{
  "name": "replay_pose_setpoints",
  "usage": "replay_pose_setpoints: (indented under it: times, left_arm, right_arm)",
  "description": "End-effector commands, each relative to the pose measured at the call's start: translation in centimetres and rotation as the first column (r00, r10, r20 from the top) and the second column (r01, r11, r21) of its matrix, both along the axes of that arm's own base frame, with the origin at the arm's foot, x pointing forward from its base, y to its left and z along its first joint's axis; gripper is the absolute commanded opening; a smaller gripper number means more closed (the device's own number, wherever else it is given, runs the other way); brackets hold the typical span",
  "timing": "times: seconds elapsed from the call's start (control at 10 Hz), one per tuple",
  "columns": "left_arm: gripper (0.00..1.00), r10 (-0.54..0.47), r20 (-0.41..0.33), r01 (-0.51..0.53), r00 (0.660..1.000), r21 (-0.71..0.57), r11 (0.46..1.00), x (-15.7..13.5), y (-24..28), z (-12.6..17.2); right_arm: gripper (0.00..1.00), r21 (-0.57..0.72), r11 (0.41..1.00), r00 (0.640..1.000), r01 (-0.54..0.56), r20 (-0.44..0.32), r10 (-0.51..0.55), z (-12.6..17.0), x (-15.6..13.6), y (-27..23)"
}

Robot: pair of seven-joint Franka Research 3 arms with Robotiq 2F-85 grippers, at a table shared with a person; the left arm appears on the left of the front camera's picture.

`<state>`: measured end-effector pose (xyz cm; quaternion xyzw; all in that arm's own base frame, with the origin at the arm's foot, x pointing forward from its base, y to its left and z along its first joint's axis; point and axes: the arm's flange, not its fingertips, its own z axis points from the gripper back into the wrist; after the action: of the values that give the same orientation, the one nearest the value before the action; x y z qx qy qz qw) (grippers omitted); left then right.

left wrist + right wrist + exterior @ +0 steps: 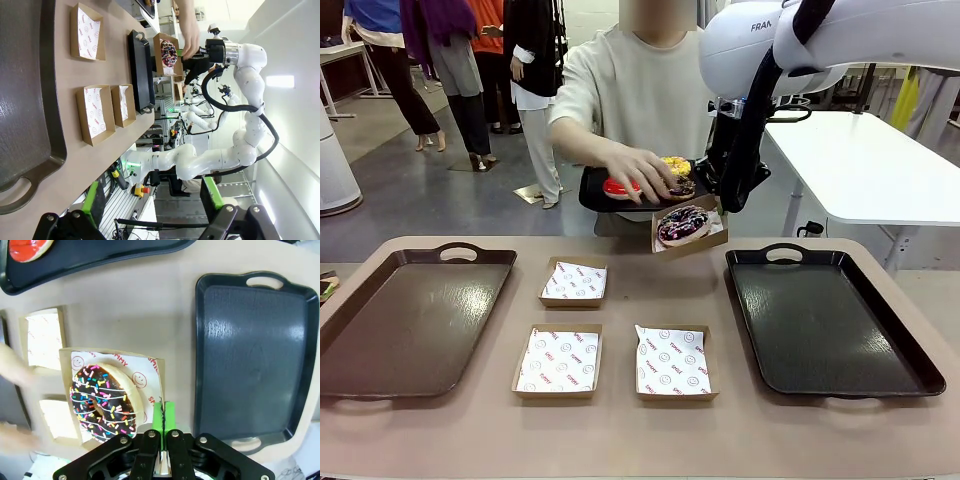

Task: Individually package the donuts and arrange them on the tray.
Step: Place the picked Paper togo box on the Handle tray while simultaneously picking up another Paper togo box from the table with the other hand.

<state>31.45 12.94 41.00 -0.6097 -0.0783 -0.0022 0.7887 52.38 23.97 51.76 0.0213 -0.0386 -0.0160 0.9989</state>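
My right gripper is shut on the edge of a paper-lined cardboard box held in the air above the table's far edge. In that box lies the dark donut with white lines and coloured sprinkles. Just behind it, a person holds a small black tray with the red donut, the yellow one and the chocolate one; their hand reaches over them. My left gripper stands open and holds nothing.
Three empty lined boxes sit mid-table. A large dark tray lies at the left and another at the right, both bare. Mannequins stand in the far background.
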Motion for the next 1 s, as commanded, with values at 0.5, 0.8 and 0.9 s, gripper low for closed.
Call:
replay_pose_setpoints:
  times: [0.5,0.8,0.9]
  left_arm:
    - [1.00,-0.056,0.011,0.055,0.998,0.097,0.994,0.9,-0.8,1.0]
    - [1.00,-0.152,-0.061,0.164,0.986,0.329,0.930,5.6,-5.1,5.5]
    - [1.00,-0.167,-0.089,0.189,0.982,0.394,0.900,7.2,-6.8,6.3]
  right_arm:
    - [0.01,-0.009,1.000,1.000,0.000,-0.011,0.000,-0.2,-0.1,-1.5]
    - [0.01,0.058,0.997,0.998,0.056,-0.003,-0.056,0.7,-0.5,-9.8]
    - [0.01,0.066,0.996,0.998,0.066,0.012,-0.067,0.7,-0.4,-12.7]
